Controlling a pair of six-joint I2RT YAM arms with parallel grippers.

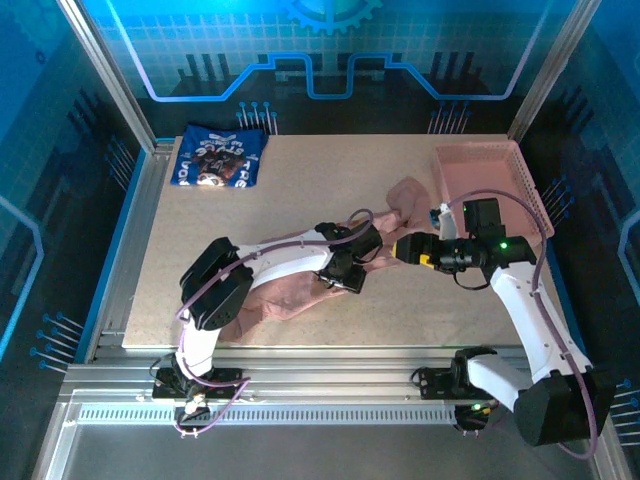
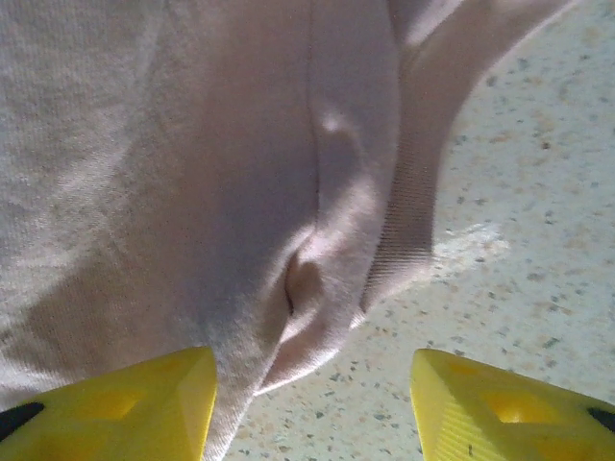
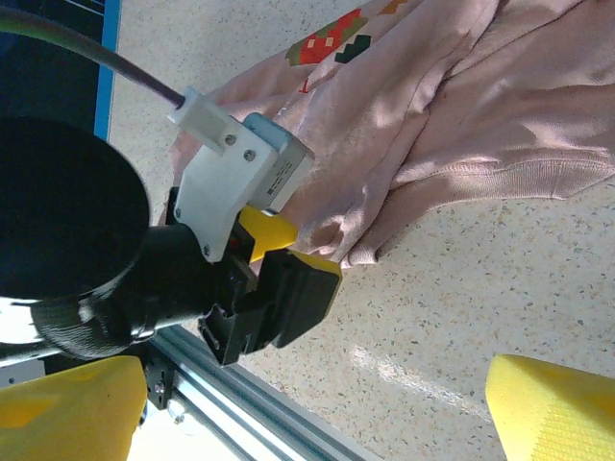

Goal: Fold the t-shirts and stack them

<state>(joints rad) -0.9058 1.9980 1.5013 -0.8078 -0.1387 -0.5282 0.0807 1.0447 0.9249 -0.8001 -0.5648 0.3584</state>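
Top view: big beige table (image 1: 200, 230) inside a metal frame, both arms reaching in from the near edge. Pink shirt (image 1: 285, 298) is the largest soft thing, lying crumpled and unfolded across the middle of the table, running from near-left up toward the far-right, w/ one end close to the basket. Pink plastic basket (image 1: 478, 150) sits at the far-right corner, apart from the arms. Navy shirt (image 1: 216, 158) w/ white-and-red print lies folded flat at the far-left corner, well apart from the pink one. L arm stretches over the pink shirt toward the centre; R arm comes in from the right, its tip just beside the shirt's right side and near the L wrist. L gripper (image 2: 315, 403): in the left wrist view its yellow fingers (image 2: 125, 403) stand partly apart, low over the cloth; a folded hem of the pink shirt runs down to the inner edge of one finger, speckled tabletop shows in the rest of the gap, nothing clamped. R gripper (image 3: 307, 408): jaws spread wide, bare tabletop btw them, holding nothing; its view looks across at the L gripper's black body resting at the pink shirt's edge, plus a small red-and-green print on that shirt.
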